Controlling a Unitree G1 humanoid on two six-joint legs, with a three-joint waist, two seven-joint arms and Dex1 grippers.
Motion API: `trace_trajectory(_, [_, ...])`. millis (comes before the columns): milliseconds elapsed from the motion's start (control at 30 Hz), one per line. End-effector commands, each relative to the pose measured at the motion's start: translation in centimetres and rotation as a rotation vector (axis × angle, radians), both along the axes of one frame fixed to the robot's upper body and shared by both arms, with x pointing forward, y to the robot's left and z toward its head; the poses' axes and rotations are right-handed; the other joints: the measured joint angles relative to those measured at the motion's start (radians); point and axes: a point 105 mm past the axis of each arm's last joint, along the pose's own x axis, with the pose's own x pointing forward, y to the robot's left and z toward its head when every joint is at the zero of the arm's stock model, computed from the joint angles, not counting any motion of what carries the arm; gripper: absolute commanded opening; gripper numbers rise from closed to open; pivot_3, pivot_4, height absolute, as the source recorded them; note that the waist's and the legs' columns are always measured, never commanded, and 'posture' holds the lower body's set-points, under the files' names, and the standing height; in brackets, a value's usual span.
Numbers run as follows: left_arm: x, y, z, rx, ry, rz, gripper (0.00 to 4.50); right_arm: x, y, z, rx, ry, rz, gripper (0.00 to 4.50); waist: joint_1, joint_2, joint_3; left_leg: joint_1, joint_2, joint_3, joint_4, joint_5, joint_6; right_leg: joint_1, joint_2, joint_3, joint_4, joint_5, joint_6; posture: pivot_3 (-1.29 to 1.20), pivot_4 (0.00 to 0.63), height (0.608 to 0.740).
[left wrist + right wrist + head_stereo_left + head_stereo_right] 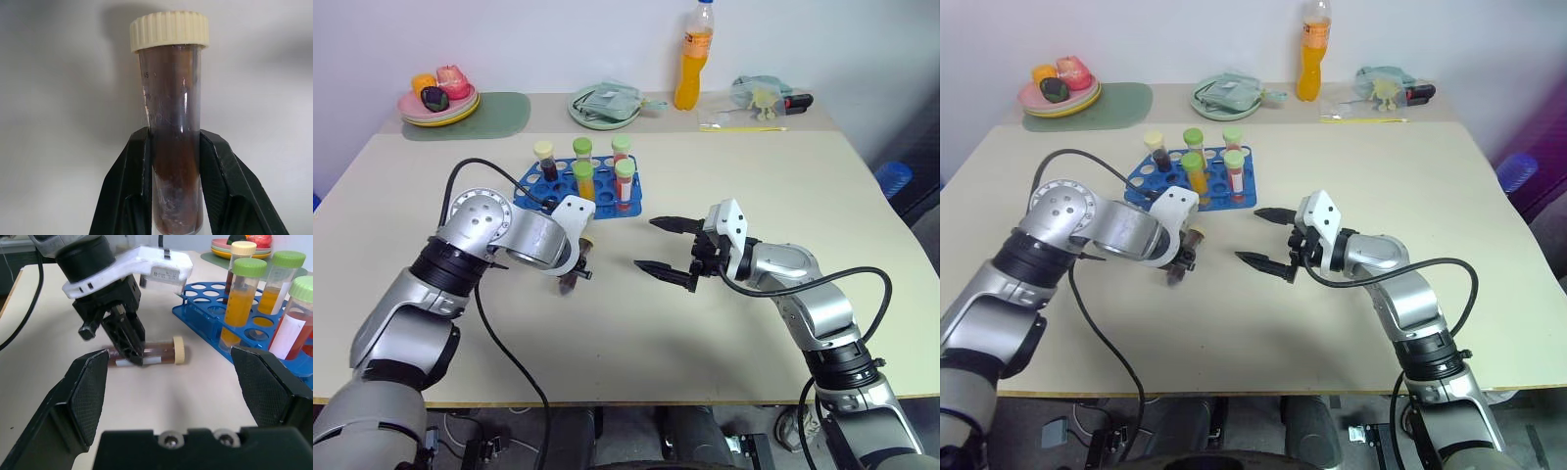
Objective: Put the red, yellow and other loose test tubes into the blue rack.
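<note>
Nearest me, my right pincer [664,250] hangs well above the tabletop [724,176] with its two black fingers spread wide and nothing between them, pointing across toward my left pincer. Just beyond its tips, my left pincer [128,343] points steeply down and is clamped around the dark brown tube [172,127], which lies on its side on the tabletop, cream cap [179,350] toward the rack. In the left wrist view I see both fingers pressed against the tube's lower half, cap end sticking out past them. Just past the left pincer sits the blue rack [530,186], with five capped tubes standing upright in its holes: one dark with a cream cap [543,150], two orange-yellow and two reddish with green caps.
</note>
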Motion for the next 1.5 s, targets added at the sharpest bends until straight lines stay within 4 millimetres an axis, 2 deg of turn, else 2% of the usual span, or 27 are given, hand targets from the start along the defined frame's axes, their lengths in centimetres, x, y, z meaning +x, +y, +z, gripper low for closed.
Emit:
trace_trajectory(33, [-0.4,-0.2,4.3,-0.059,-0.23,-0.064,0.78,-0.1,0.2,1.5,0.02,-0.068,0.005,4.38,-0.002,0.0,0.0,0.0,0.0,0.0,0.0,0.0,0.0,0.0,0.0,0.0,0.0,0.0,0.0,0.0,0.15,0.729])
trace_trajectory(133, [-1.3,0.8,8.7,-0.049,-0.6,-0.145,0.78,-0.1,-0.1,1.7,0.023,-0.075,-0.007,4.38,-0.007,0.001,0.0,0.0,0.0,0.002,-0.001,0.001,-0.002,-0.001,0.002,0.0,-0.001,0.0,0.0,0.0,0.15,0.729])
trace_trajectory(167, [-1.9,1.3,9.1,-0.046,-0.661,-0.183,0.78,-0.1,-0.1,1.9,0.029,-0.076,-0.01,4.38,-0.007,0.001,0.001,-0.001,0.0,0.003,-0.002,0.001,-0.002,-0.001,0.004,0.001,-0.002,0.0,0.0,0.0,0.15,0.729])
trace_trajectory(233, [-2.7,2.7,8.9,-0.062,-0.716,-0.225,0.78,-0.1,0.0,2.1,0.041,-0.078,-0.012,4.38,-0.008,0.002,0.0,0.0,0.0,0.005,-0.003,0.002,-0.003,-0.001,0.004,0.002,-0.002,0.0,-0.001,0.0,0.15,0.729])
trace_trajectory(300, [-2.8,4.5,8.4,-0.159,-0.745,-0.175,0.78,-0.1,0.3,2.3,0.048,-0.08,-0.005,4.38,-0.001,0.002,0.0,0.003,0.001,0.006,-0.006,0.002,-0.003,0.0,0.005,0.003,-0.003,-0.001,-0.001,0.0,0.15,0.729])
trace_trajectory(367, [-2.0,7.4,8.5,-0.199,-0.842,-0.029,0.78,-0.1,0.6,2.3,0.056,-0.082,0.005,4.38,0.004,0.001,0.0,0.003,0.002,0.005,-0.008,0.001,-0.001,0.0,0.004,0.002,-0.003,-0.001,-0.002,0.0,0.15,0.729])
trace_trajectory(433, [-0.8,9.9,8.3,-0.151,-0.942,0.111,0.78,0.0,1.1,2.4,0.065,-0.082,0.015,4.38,0.009,0.0,0.001,0.003,0.002,0.002,-0.006,-0.001,0.002,0.002,0.004,0.001,-0.003,-0.001,-0.002,0.0,0.15,0.729])
trace_trajectory(500, [0.2,11.1,8.3,-0.135,-1.028,0.195,0.78,0.1,1.5,2.4,0.077,-0.08,0.025,4.38,0.015,0.0,0.001,0.002,0.002,0.001,-0.005,-0.001,0.003,0.003,0.004,0.0,-0.004,-0.001,-0.002,0.0,0.15,0.729])
trace_trajectory(533, [1.3,11.5,8.5,-0.123,-1.111,0.256,0.78,0.1,2.0,2.5,0.087,-0.081,0.033,4.38,0.018,0.0,0.001,0.002,0.002,0.002,-0.005,-0.001,0.003,0.003,0.004,0.0,-0.004,-0.001,-0.002,0.0,0.15,0.729])
trace_trajectory(600, [2.9,10.9,8.9,-0.109,-1.249,0.29,0.78,0.1,2.7,2.8,0.101,-0.089,0.046,4.38,0.026,0.0,0.001,0.002,0.001,0.002,-0.004,-0.002,0.004,0.003,0.003,0.0,-0.004,-0.001,-0.001,0.0,0.15,0.729])
trace_trajectory(733, [5.4,7.6,8.1,-0.131,-1.362,0.194,0.78,0.7,3.4,3.5,0.132,-0.109,0.033,4.38,0.026,-0.001,0.001,0.0,0.0,0.002,-0.002,-0.003,0.006,0.003,0.003,-0.001,-0.006,0.0,-0.001,0.0,0.15,0.729])
trace_trajectory(833, [6.4,5.3,6.9,-0.141,-1.391,0.089,0.78,0.9,3.8,4.0,0.15,-0.126,0.018,4.38,0.02,-0.001,0.001,-0.001,-0.001,0.003,-0.002,-0.003,0.006,0.002,0.001,-0.001,-0.007,0.0,0.0,0.0,0.15,0.729])
trace_trajectory(933, [6.7,4.0,5.9,-0.17,-1.429,0.029,0.78,0.8,3.9,4.3,0.159,-0.134,0.016,4.38,0.014,-0.001,0.001,-0.003,0.0,0.003,-0.003,-0.003,0.006,-0.001,0.002,-0.001,-0.007,0.0,0.0,0.0,0.15,0.729])
trace_trajectory(1133, [7.4,4.1,4.3,-0.169,-1.42,0.057,0.78,0.6,3.5,4.1,0.159,-0.135,-0.011,4.38,0.002,-0.001,0.001,-0.009,0.001,0.002,-0.001,-0.003,0.006,-0.006,0.002,-0.002,-0.005,0.0,0.0,0.0,0.15,0.729])
trace_trajectory(1300, [7.2,3.4,3.1,-0.177,-1.394,0.03,0.78,0.4,3.3,4.1,0.158,-0.134,-0.02,4.38,0.002,-0.001,0.001,-0.011,0.0,0.002,0.0,-0.003,0.007,-0.009,0.001,-0.002,-0.003,0.0,0.0,0.0,0.15,0.729])
trace_trajectory(1500, [7.2,3.6,2.9,-0.177,-1.387,0.058,0.78,0.5,3.3,4.0,0.154,-0.136,-0.021,4.38,0.001,-0.001,0.001,-0.011,0.0,0.002,0.0,-0.003,0.007,-0.01,0.001,-0.002,-0.002,0.0,0.0,0.0,0.15,0.729])
